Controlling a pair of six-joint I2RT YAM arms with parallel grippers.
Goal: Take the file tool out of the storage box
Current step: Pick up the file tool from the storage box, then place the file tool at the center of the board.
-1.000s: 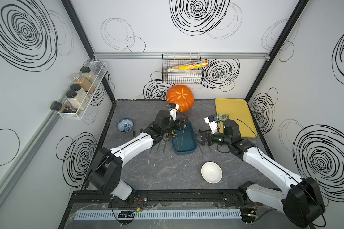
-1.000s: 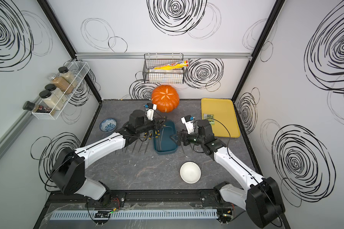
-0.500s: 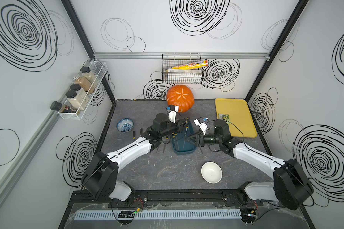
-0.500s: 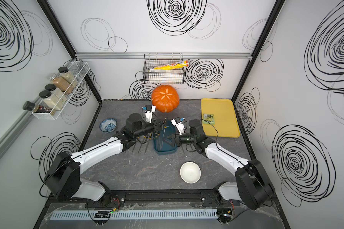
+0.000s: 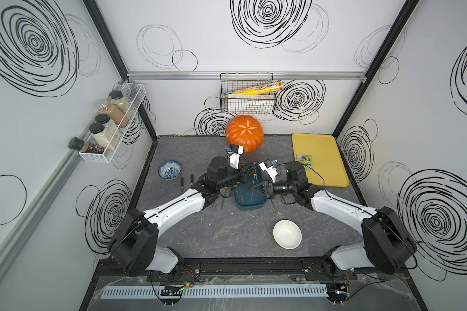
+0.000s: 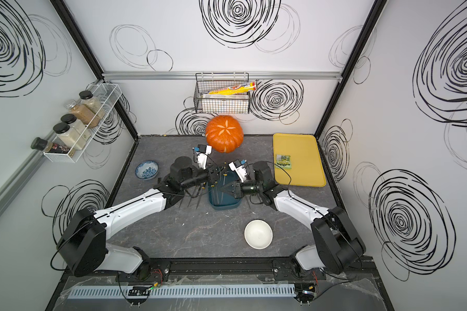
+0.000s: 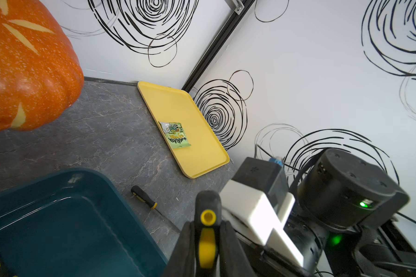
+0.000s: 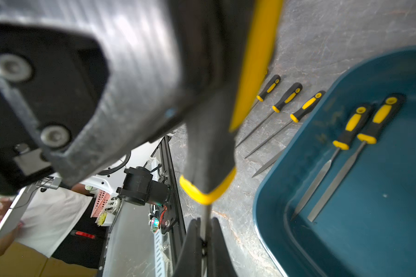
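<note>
Note file (image 8: 209, 144) out of box (image 8: 269, 191), aloft between both arms; going by both top views, over the box's far end or just beside its rim, cannot tell which. Log two holds on it: left gripper (image 7: 207, 226) clamped narrow around the black-and-yellow handle, butt end poking out past the fingertips; right gripper (image 8: 204, 230) pinched almost to nothing on the bare steel shank, just past the yellow collar. Count two more files (image 8: 360, 127) lying flat in the box, side by side, and three others (image 8: 286, 98) in a row on the table (image 8: 322, 36) just beside it. Judge the tool light, stiff and slim. Rate the handle rubbery and thick enough for a sure hold: take it at mid-handle. Rate the shank hard, thin and probably slick: fit for a passing pinch only, apt to pivot or slide under the handle's weight. Expect no bending and no breakage; mind the pointed tip. Favour a low, flat set-down on open table, clear of the row.
</note>
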